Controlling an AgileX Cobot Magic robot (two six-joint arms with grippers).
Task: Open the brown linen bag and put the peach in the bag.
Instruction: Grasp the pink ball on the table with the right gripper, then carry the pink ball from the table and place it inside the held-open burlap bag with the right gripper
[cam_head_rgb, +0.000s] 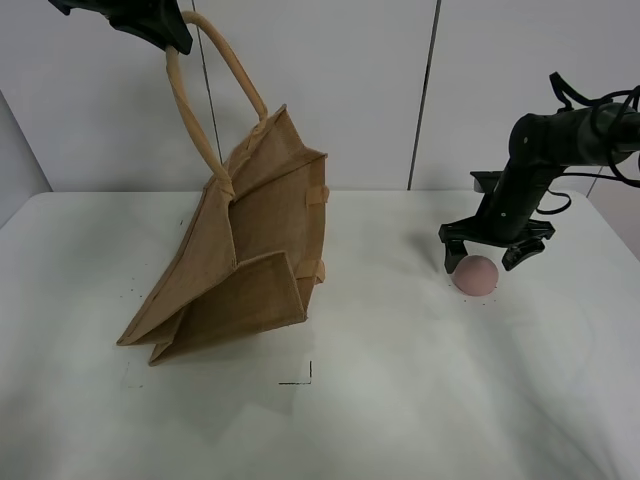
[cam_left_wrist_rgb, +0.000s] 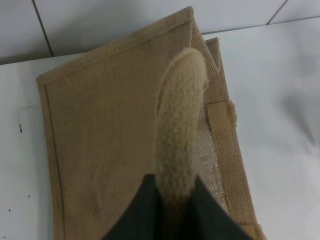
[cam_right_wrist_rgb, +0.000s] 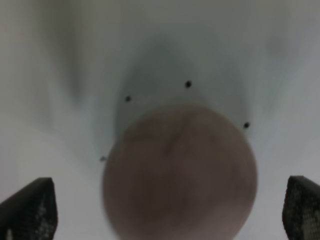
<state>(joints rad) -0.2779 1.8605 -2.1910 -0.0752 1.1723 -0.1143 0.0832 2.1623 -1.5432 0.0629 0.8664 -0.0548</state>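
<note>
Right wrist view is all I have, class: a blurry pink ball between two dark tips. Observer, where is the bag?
Observer: The bag hangs tilted on the left side of the table, well apart from the peach.
Operator: What holds it up?
Observer: The left claw is shut on one handle, held high; the bag's lower edge rests on the table.
Operator: And my claw from outside?
Observer: The right claw stands open over the peach, a tip on either side, not gripping it.
</note>
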